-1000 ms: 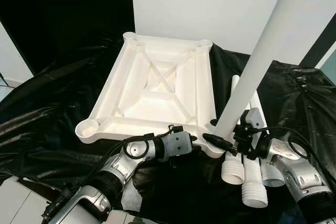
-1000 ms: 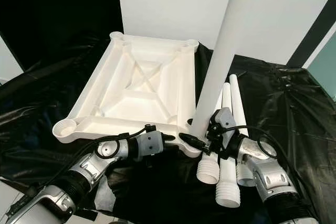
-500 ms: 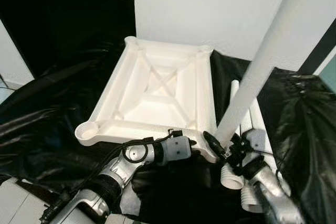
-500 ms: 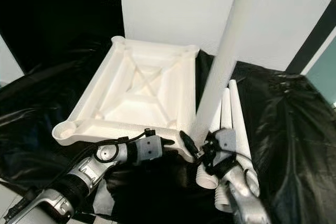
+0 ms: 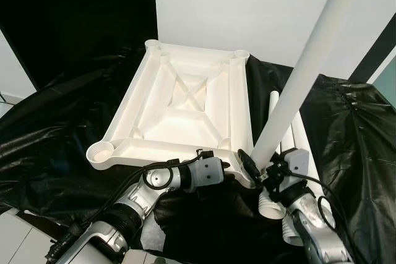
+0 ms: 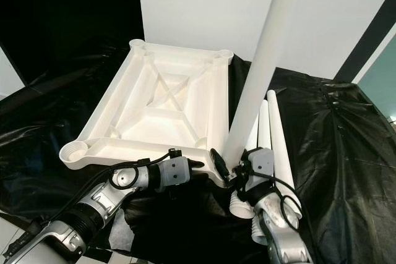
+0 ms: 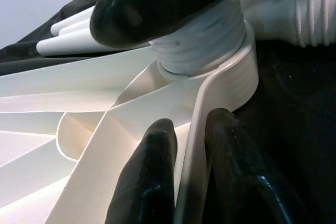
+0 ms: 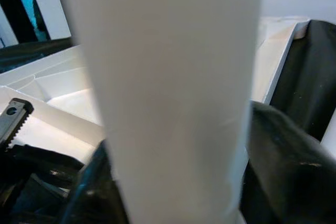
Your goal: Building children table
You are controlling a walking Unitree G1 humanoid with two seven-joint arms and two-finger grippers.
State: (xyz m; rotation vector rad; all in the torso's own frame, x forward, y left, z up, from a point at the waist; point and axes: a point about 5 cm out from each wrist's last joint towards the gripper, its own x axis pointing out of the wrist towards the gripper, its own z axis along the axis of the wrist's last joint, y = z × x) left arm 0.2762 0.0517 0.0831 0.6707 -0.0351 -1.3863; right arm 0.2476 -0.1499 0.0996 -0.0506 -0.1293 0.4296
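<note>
A white plastic table top (image 5: pixel 124 146) lies upside down on a black sheet, its ribs facing up. A long white leg (image 5: pixel 303 72) stands tilted in the near right corner socket (image 7: pixel 236 72). My right gripper (image 5: pixel 257 166) is shut on the leg's lower end, and a black finger (image 8: pixel 283 150) presses one side of the leg (image 8: pixel 168 77). My left gripper (image 5: pixel 228 167) is shut on the top's near rim (image 7: pixel 191 145) just beside that socket, one fingertip (image 7: pixel 152 182) inside the rim and one outside. Threads on the leg's base show above the socket.
Several spare white legs (image 5: pixel 298 143) lie side by side on the sheet right of the table top, threaded ends (image 5: pixel 272 205) toward me. The black sheet (image 5: pixel 55 128) is wrinkled all around. A white wall and a dark door (image 5: pixel 74 17) stand behind.
My right forearm has swung in from the right to below the leg, its gripper staying on the leg. The left gripper holds the same spot. The view wobbled slightly.
</note>
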